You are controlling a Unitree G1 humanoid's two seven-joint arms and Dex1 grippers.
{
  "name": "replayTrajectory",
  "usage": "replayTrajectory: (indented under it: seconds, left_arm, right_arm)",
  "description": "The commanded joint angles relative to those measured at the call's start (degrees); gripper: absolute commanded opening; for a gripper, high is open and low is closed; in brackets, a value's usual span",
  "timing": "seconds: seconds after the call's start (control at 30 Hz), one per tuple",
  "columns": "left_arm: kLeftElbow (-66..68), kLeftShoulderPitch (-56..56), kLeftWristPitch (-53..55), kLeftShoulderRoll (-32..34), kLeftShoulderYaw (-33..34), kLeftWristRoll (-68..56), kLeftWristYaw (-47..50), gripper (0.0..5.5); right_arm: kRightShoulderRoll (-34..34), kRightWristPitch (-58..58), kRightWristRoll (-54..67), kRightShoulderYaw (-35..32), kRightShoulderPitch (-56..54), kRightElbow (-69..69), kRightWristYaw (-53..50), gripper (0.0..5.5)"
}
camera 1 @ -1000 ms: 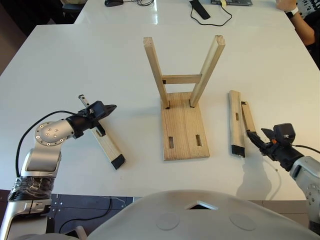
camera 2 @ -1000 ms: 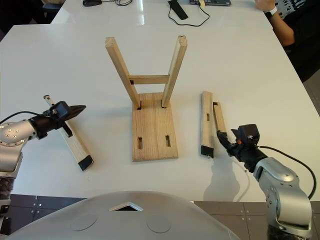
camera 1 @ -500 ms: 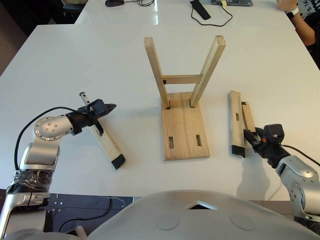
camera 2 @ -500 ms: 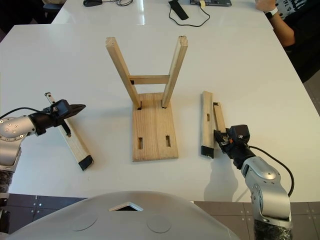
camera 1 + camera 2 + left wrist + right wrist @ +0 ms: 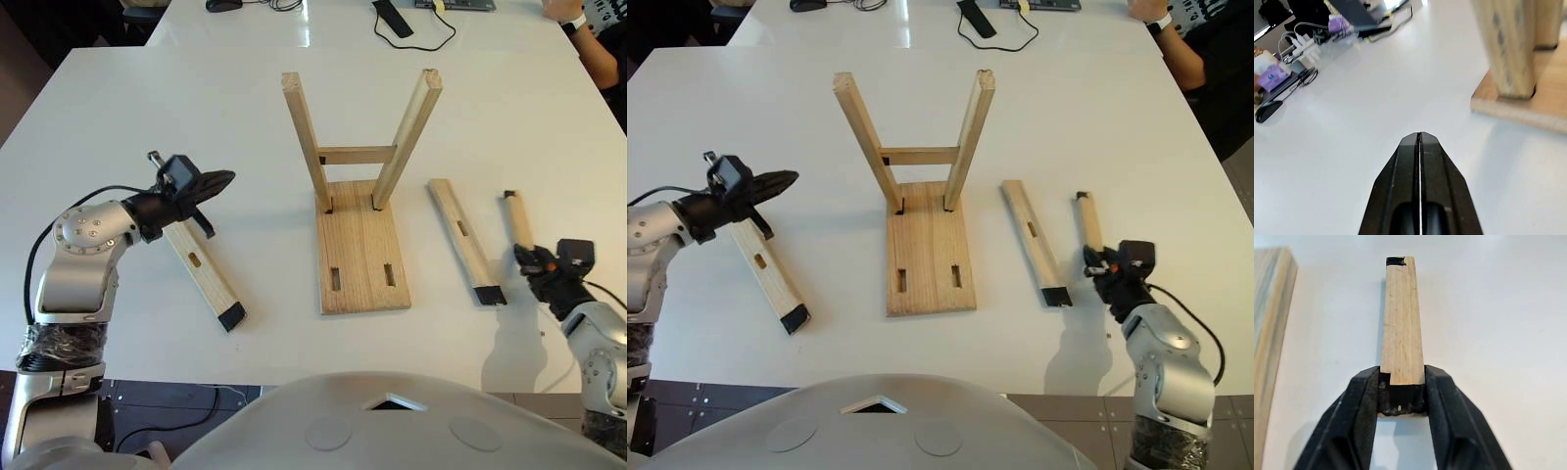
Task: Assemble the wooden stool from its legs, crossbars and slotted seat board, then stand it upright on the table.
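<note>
One crossbar [image 5: 1400, 318], lengthwise away, near end in right claw [image 5: 1402, 378]; left claw [image 5: 1420, 139] closed, empty.

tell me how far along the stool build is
Done: two legs and a crossbar stand in the seat board's far slots. In hand: the right pincer grips the second crossbar. To do: two loose legs lie flat, the near slots are empty, and the left pincer is shut on nothing.

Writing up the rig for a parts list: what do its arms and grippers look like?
The left arm and right arm are rounded silver-grey shells trailing black cables; the left has a round joint cap dotted with holes. The left gripper and right gripper are black, each with two tapered fingers.
</note>
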Motion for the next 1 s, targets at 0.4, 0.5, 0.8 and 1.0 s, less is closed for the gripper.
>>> replayTrajectory:
  seconds: [0.4,0.5,0.8,1.0]
  left_arm:
    - [-15.25,-21.02,30.22,-3.90,2.59,-53.80,10.04,0.93]
    - [-15.78,-22.41,31.55,-5.12,-0.90,-53.52,10.29,1.34]
    - [-13.54,-22.61,32.94,-6.88,-2.66,-55.04,6.61,1.59]
    - [-12.39,-24.22,33.55,-7.80,-1.96,-56.91,7.39,1.59]
  right_arm:
    - [-15.55,12.13,53.33,4.03,-24.94,-20.19,11.18,1.32]
    - [-16.78,12.46,53.59,8.41,-28.28,-19.46,12.47,1.32]
    - [-18.96,12.89,57.29,13.24,-30.93,-19.26,17.61,1.32]
    - [-20.11,12.80,56.44,14.43,-29.39,-18.64,20.37,1.32]
